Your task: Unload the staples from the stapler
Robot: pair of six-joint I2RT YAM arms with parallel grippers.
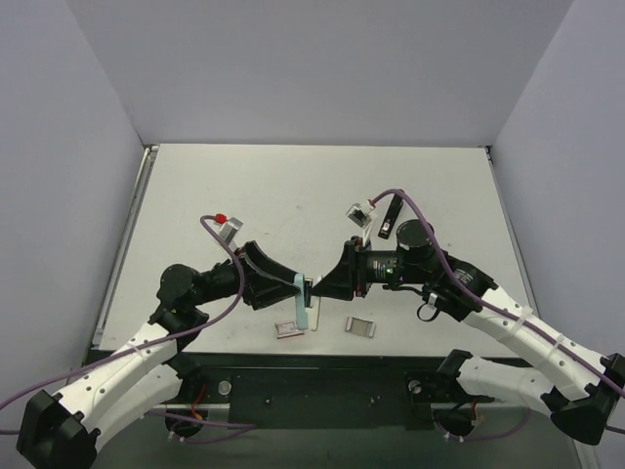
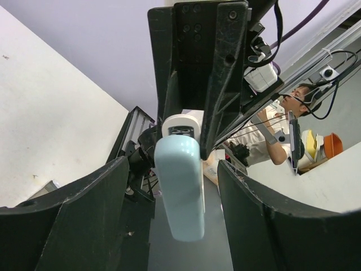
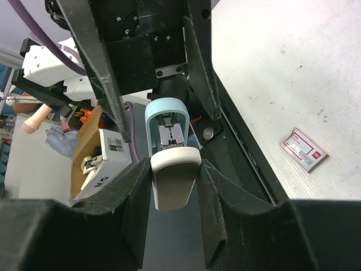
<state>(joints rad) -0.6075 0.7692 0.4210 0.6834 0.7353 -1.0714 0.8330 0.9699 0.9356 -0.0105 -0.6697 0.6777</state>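
Observation:
The stapler is held up over the table's near edge, between the two arms. It is hinged open, with a light-blue top cover [image 1: 299, 293] [image 2: 179, 192] [image 3: 166, 116] and a white base [image 3: 175, 180]. My right gripper [image 3: 175, 168] [image 1: 320, 286] is shut on the white base, a finger pressing each side. My left gripper [image 2: 172, 165] [image 1: 285, 283] is open and straddles the blue cover, with a gap on both sides. A metal magazine [image 3: 170, 135] shows inside the cover. I cannot tell whether it holds staples.
Two small flat boxes [image 1: 289, 329] [image 1: 359, 326] lie near the table's front edge; the right wrist view shows one as a red-and-white box [image 3: 303, 149]. A black object [image 1: 389, 217] lies further back on the right. Grey walls enclose the white table [image 1: 293, 195].

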